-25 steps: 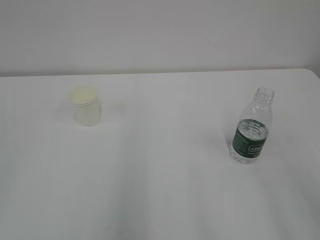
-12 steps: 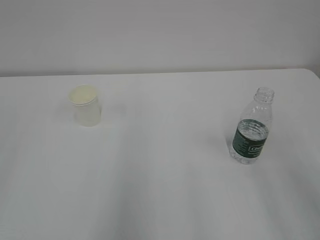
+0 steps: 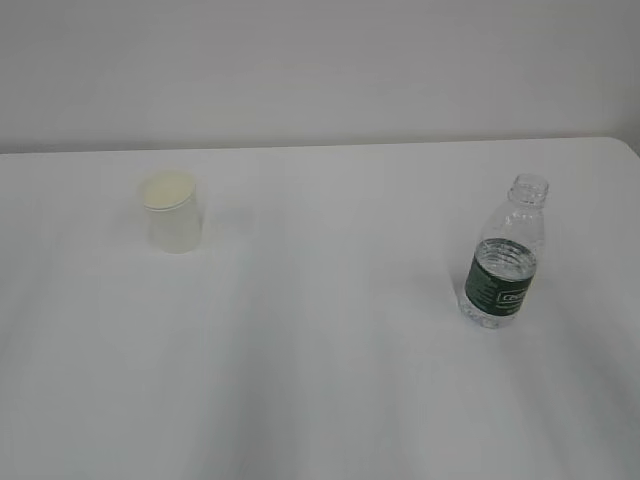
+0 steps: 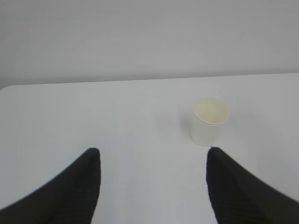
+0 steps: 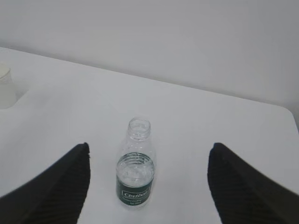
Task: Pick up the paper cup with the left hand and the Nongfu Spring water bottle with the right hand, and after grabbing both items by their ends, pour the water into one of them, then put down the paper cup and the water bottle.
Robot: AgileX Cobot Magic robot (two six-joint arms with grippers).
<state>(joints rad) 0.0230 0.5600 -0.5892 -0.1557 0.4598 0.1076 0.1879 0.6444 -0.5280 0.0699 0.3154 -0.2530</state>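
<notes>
A small white paper cup (image 3: 172, 216) stands upright on the left of the white table; in the left wrist view the paper cup (image 4: 210, 122) sits ahead and to the right of my open left gripper (image 4: 153, 154), clear of both fingers. The capless clear water bottle (image 3: 503, 258) with a dark green label stands upright on the right, with water up to its shoulder. In the right wrist view the bottle (image 5: 135, 165) stands between the spread fingers of my open right gripper (image 5: 147, 148), touching neither. Neither arm shows in the exterior view.
The white table (image 3: 330, 330) meets a plain pale wall at the back. Its right rear corner (image 5: 285, 109) lies just beyond the bottle. The paper cup (image 5: 6, 87) also shows at the far left of the right wrist view.
</notes>
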